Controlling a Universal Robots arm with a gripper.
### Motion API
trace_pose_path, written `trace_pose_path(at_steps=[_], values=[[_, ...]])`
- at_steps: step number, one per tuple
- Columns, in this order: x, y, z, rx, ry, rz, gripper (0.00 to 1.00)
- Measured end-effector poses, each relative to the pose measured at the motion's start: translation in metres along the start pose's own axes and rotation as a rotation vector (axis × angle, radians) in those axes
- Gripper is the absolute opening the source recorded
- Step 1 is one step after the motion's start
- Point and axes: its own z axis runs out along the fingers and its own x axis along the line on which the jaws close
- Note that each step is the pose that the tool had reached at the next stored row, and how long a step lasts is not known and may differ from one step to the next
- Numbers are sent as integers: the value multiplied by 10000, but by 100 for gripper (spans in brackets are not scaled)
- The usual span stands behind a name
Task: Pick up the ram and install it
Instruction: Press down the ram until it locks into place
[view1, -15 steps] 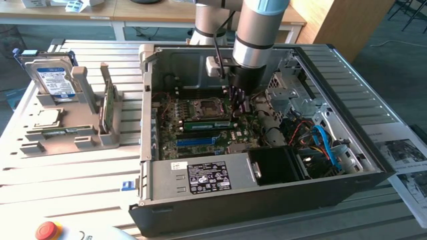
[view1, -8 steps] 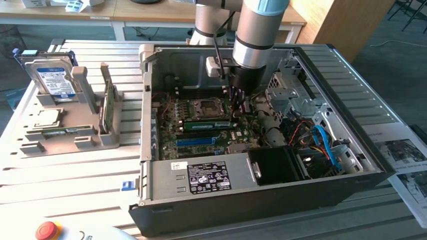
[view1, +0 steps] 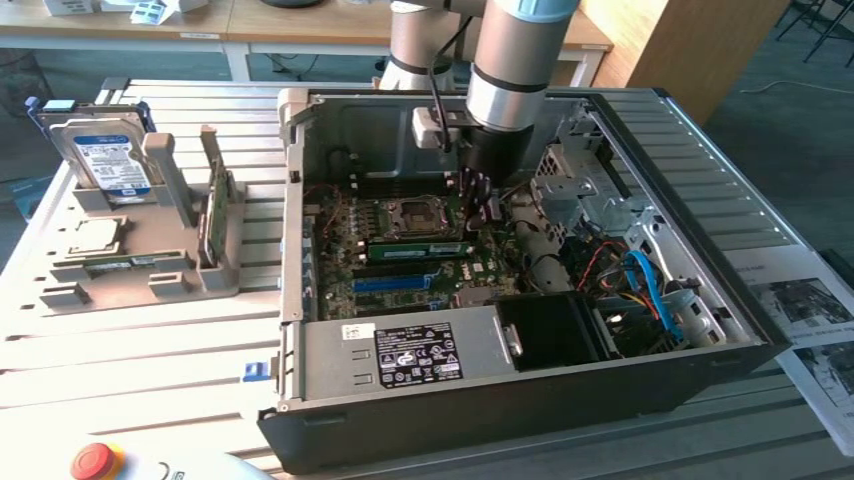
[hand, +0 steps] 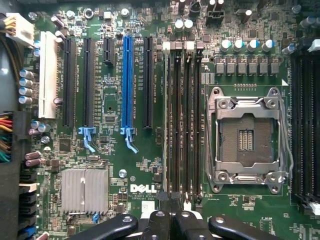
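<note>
The ram (view1: 416, 249) is a narrow green stick standing on edge in a memory slot of the motherboard, between the CPU socket (view1: 407, 213) and the blue card slot. In the wrist view the ram (hand: 165, 120) is a thin pale line along the slot nearest the black card slots. My gripper (view1: 483, 210) reaches down into the open computer case (view1: 296, 200) above the ram's end on the exterior view's right. The gripper (hand: 170, 212) is shut, its black fingers (hand: 182, 220) together over that end of the slot. I cannot tell whether the tips touch the ram.
A grey fixture (view1: 200, 280) at the exterior view's left holds a silver hard drive (view1: 110, 160), an upright green card (view1: 214, 215) and another flat green stick (view1: 127, 263). The case walls, power supply (view1: 414, 355) and blue cables (view1: 647, 285) leave room around the arm. A red stop button (view1: 96, 460) sits at the front.
</note>
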Motion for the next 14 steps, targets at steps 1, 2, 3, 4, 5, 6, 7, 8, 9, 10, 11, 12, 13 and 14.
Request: trace_pose_path(at_steps=[1, 2, 3, 4, 5, 6, 7, 8, 9, 10, 11, 12, 13, 14], values=[[1, 0, -18, -5, 0, -1, 10], [2, 0, -33, -11, 0, -2, 10], [2, 0, -33, -10, -2, -2, 10], [2, 1, -33, -11, -2, -1, 10], [2, 0, -33, -11, -2, -2, 10], [2, 0, -34, -11, -1, -2, 10], [2, 1, -34, -11, 0, -2, 10], [-1, 6, -35, -13, 2, -4, 10], [-6, 20, -34, -11, 2, -4, 10], [-11, 41, -34, -9, 1, -2, 10], [-17, 65, -33, -6, 0, -1, 10], [-22, 91, -32, -4, 0, -2, 10], [-23, 120, -32, -3, 0, -2, 10], [-24, 149, -31, -2, 0, -2, 10]])
